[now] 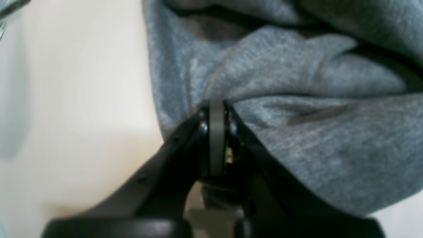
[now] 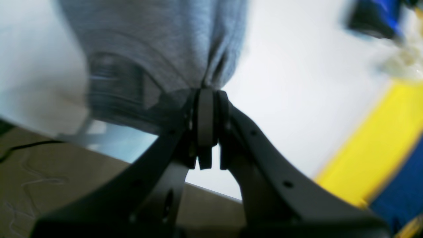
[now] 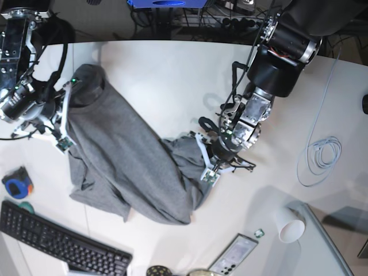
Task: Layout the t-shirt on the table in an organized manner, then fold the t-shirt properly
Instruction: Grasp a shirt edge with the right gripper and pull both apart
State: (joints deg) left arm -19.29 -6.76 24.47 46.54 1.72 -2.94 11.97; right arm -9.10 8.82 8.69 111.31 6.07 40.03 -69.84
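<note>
A: Grey cloth was what you had in both pincers, wasn't it? Where did the t-shirt lie?

B: You had it stretched in a rumpled diagonal band across the white tabletop, from near the far left corner down toward the middle of the near edge, most of it still on the surface.

A: And your left pincer?

B: You had its jaws pressed together on a bunched fold at the shirt's end near the tabletop's centre.

A: The right pincer?

B: Pinching the shirt's other end too, near the left edge; your wrist view was blurred, but cloth gathered into the closed tips.

A: Anything else nearby?

B: A black keyboard at the near left corner, a paper cup toward the near right.
</note>
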